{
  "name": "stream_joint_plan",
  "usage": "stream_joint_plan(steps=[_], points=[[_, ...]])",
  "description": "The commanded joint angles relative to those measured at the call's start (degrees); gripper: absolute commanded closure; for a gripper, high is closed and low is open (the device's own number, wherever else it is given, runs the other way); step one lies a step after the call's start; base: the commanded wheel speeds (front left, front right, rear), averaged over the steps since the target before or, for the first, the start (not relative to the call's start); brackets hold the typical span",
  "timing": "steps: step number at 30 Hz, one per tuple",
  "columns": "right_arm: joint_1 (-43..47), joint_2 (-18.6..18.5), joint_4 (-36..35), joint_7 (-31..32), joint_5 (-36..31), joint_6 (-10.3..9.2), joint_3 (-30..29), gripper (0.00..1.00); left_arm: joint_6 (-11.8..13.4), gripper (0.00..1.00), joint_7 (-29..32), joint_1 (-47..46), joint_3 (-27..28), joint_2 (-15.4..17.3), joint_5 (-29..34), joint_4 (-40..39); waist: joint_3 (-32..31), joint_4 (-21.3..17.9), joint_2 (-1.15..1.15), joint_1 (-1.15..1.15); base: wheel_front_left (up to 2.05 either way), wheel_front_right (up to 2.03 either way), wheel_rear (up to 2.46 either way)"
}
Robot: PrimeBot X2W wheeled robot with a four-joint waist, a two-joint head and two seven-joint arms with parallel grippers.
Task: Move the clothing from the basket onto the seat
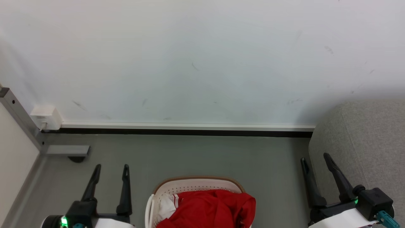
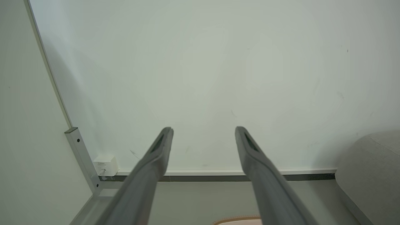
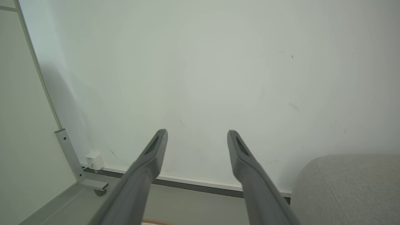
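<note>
The white perforated basket point(image 1: 193, 184) with a tan rim stands on the grey floor at the bottom centre of the head view. In it lies the clothing: a bright red garment point(image 1: 215, 209) heaped over a white piece with red stripe trim point(image 1: 167, 204). The grey seat point(image 1: 364, 142) rises at the right. My left gripper point(image 1: 112, 167) is open, left of the basket, with nothing between its fingers. My right gripper point(image 1: 314, 157) is open and empty too, right of the basket beside the seat's rounded edge. A sliver of the basket rim point(image 2: 237, 219) shows in the left wrist view.
A white wall point(image 1: 202, 57) with a dark baseboard runs across ahead. At the left stand a metal frame post point(image 1: 19, 117), its foot bracket point(image 1: 68, 151) and a white wall socket box point(image 1: 47, 117). Grey floor point(image 1: 196, 155) lies between basket and wall.
</note>
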Motion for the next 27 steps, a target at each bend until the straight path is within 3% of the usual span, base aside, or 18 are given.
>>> stream_joint_plan(steps=[1,27], points=[[-0.4,0.1,-0.1,0.0,0.1,-0.12,0.0,0.00,-0.1,0.00,0.0,0.6,0.2,0.0,-0.9,0.0,0.0,0.0,0.00,0.00,0.00,0.00,0.00],[-0.9,-0.1,-0.1,0.0,0.2,-0.12,-0.3,0.00,-1.7,0.00,0.0,0.1,1.7,-1.1,-1.2,0.4,0.8,-0.5,0.00,0.00,0.00,0.00,0.00]])
